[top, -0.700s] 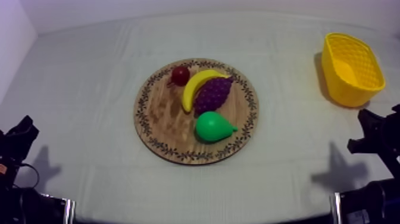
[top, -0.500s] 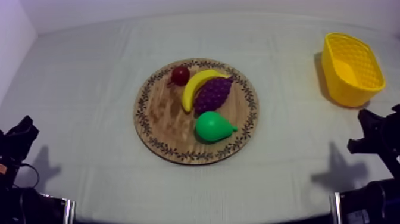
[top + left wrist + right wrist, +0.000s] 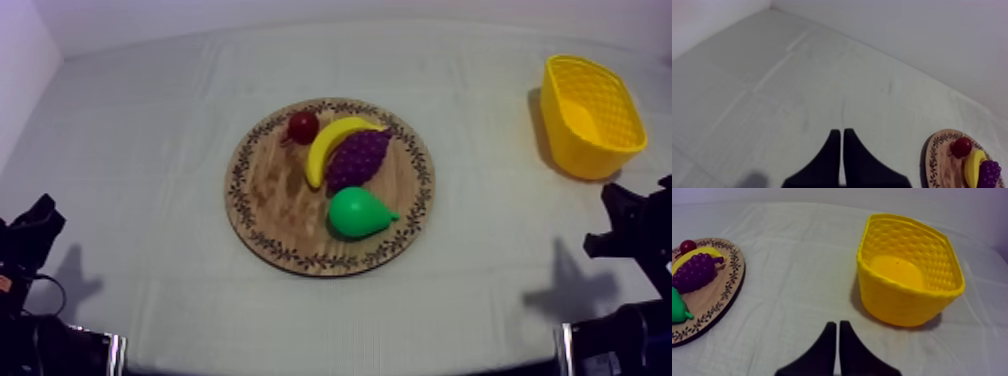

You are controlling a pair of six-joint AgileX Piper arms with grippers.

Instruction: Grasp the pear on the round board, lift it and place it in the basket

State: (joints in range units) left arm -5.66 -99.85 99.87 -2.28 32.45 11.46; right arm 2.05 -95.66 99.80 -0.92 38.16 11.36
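Grey-white cloth over the tabletop (image 3: 150, 150) looks just as it did a moment ago: nothing has shifted, so I judge the task not yet begun. Wooden board (image 3: 270, 200) lies mid-tabletop, and the yellow basket (image 3: 575, 150) stands well apart off the board's right side, nothing in it. Left hand (image 3: 842, 132) and right hand (image 3: 837, 324) are both clenched on nothing, fingers pressed into a narrow wedge, well off the board. Pear (image 3: 357, 213) lies on the board near its front rim, just beside the grapes (image 3: 357, 158). Both wrist views crop the board, and the right one cuts off part of the pear
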